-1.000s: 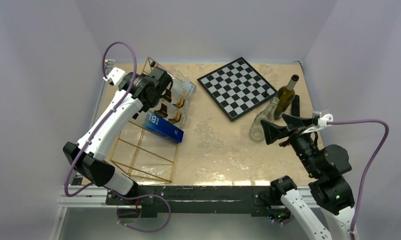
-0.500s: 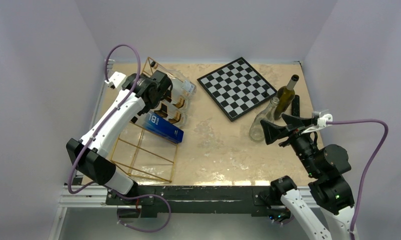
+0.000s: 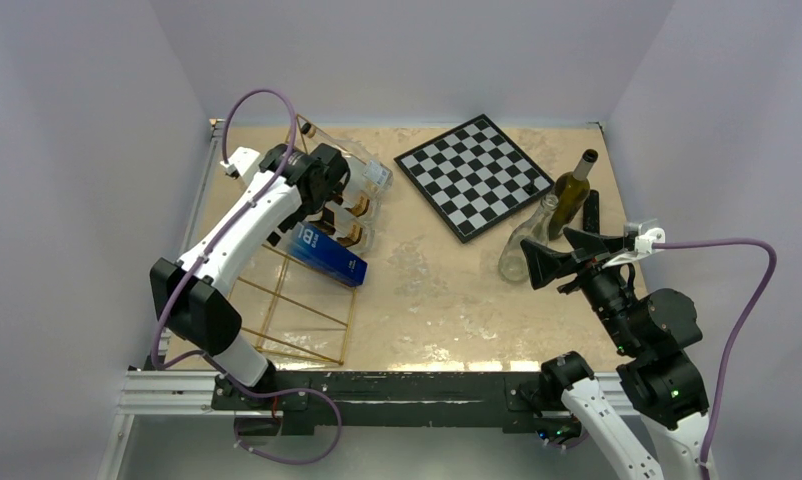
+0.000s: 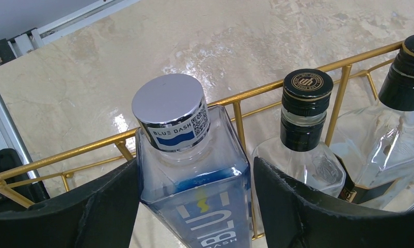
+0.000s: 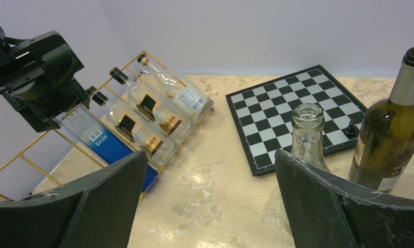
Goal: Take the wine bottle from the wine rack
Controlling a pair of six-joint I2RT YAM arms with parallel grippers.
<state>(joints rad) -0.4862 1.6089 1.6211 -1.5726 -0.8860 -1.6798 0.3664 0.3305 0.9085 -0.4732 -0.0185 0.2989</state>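
Note:
The gold wire wine rack (image 3: 277,322) lies at the left of the table and holds several bottles side by side. The nearest is a square clear-and-blue "Blue Dash" bottle (image 3: 329,257) with a silver cap. My left gripper (image 3: 317,187) is at its cap end. In the left wrist view its jaws (image 4: 194,206) are open and straddle the bottle's shoulders (image 4: 194,181). The left finger (image 4: 91,206) lies against the glass; the right finger (image 4: 308,206) stands slightly apart. My right gripper (image 3: 545,250) is open and empty at the right, away from the rack.
Two clear bottles with black caps (image 4: 305,129) (image 4: 401,103) lie in the rack beside the blue one. A chessboard (image 3: 474,175) sits at the back centre. A green wine bottle (image 3: 574,190) and an empty clear bottle (image 3: 527,240) stand at the right, close to my right gripper.
My left arm has swung its elbow and wrist to the right and its gripper has lowered slightly at the blue bottle's cap end. The right arm and the bottles have not moved.

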